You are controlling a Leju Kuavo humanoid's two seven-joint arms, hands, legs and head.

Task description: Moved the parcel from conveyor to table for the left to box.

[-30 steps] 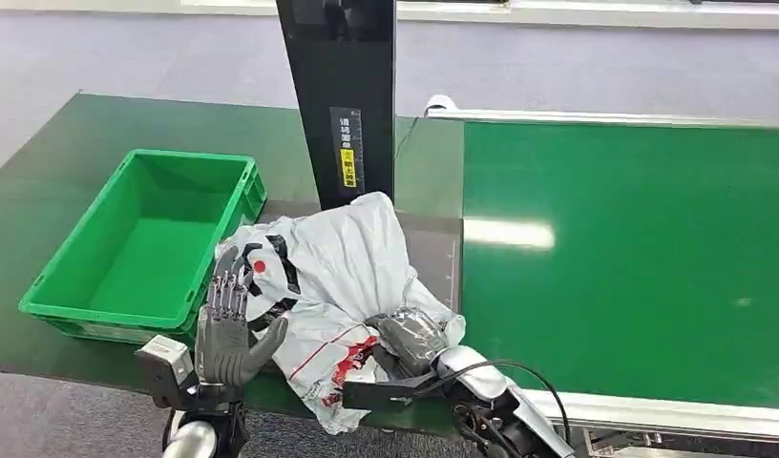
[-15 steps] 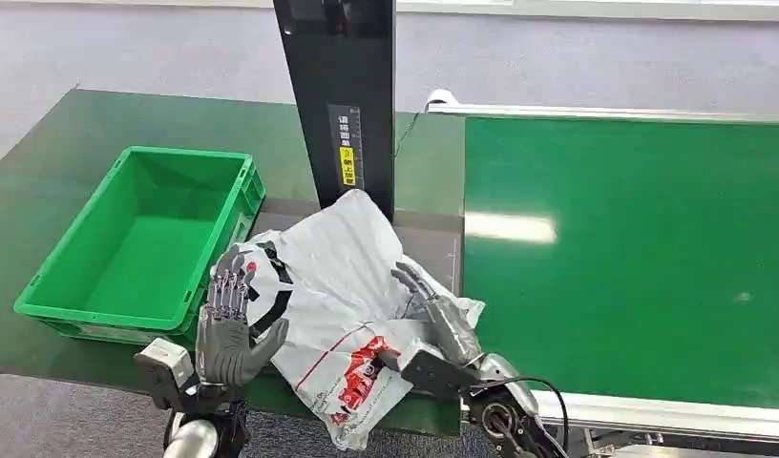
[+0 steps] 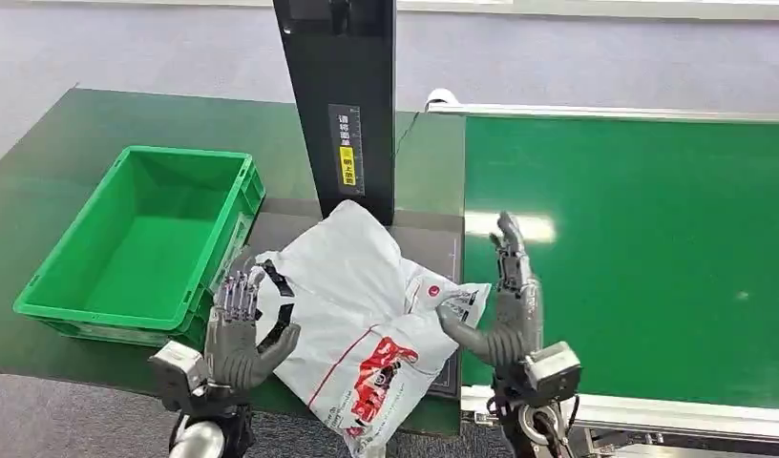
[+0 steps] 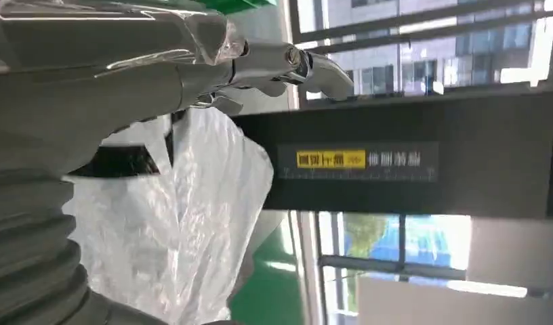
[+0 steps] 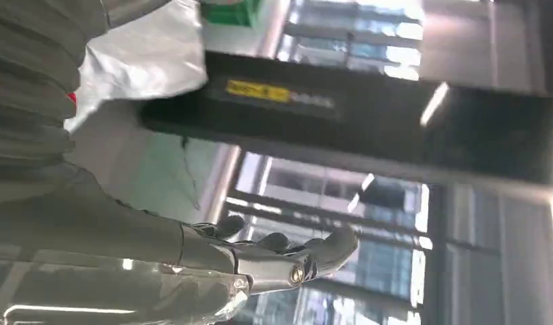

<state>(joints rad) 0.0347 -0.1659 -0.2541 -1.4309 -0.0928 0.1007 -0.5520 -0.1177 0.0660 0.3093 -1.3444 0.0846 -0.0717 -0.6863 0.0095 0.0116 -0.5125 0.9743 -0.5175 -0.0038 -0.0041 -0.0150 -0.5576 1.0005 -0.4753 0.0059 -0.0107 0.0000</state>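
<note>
The parcel (image 3: 352, 310) is a crumpled white plastic bag with red and black print. It lies on the dark table (image 3: 429, 234) in front of the black post, its lower end hanging over the front edge. My left hand (image 3: 238, 329) stands upright beside the parcel's left side, fingers straight and apart, holding nothing. My right hand (image 3: 505, 305) stands upright at the parcel's right edge, fingers spread, thumb close to the bag. The left wrist view shows the parcel (image 4: 172, 217) past my left hand (image 4: 158, 68). In the right wrist view, my right hand (image 5: 260, 261) is empty, with the parcel (image 5: 145, 51) beside it.
An empty green crate (image 3: 142, 243) sits on the table to the left of the parcel. The green conveyor belt (image 3: 643, 248) runs along the right. A black upright post (image 3: 343, 105) with a yellow label stands just behind the parcel.
My right hand let go of the parcel, lifted off it and moved right, now upright and spread. The parcel settled flat on the table. My left hand has barely moved.
</note>
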